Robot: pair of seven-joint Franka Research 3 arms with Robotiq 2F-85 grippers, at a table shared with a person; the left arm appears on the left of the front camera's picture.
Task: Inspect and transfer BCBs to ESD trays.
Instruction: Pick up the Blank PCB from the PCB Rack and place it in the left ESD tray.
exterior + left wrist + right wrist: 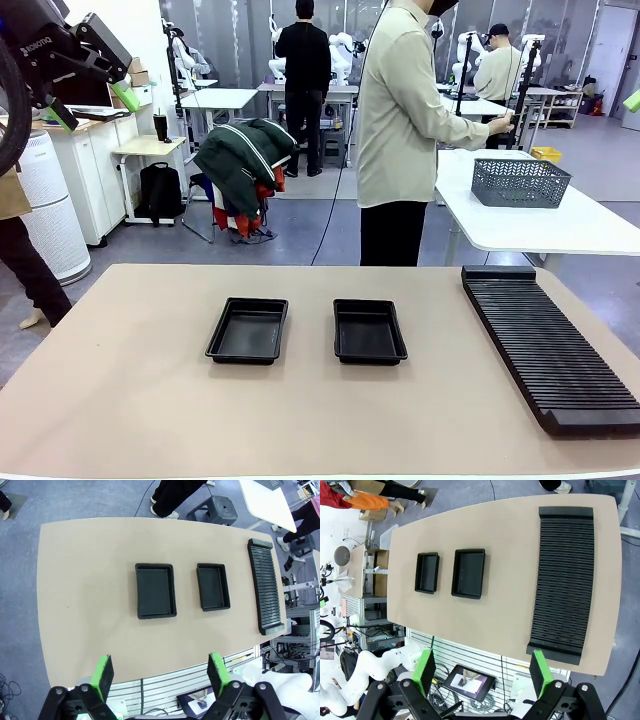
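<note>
The left hand (160, 659) hangs high over the robot's own edge of the tabletop (90, 580) and looks down at a slant. Its two green-padded fingers (104, 672) are spread wide with nothing between them, and from the front its arm shows raised in the upper left corner. The right hand (481, 655) is posed alike (high, pointing down, fingers well apart, holding nothing), out past the near edge on the rack's side. On the tan tabletop the two ESD trays (247, 330) lie side by side near the middle, not touching, long sides parallel, their glossy floors bare. A long black slotted rack (550, 350) runs along the robot's right side, well apart from the trays. Past the far edge a person (400, 120) in a pale shirt and dark trousers stands turned toward a white table (560, 225) carrying a grey mesh basket (520, 183). The floor (300, 230) is grey, and more workbenches and people stand farther back.
</note>
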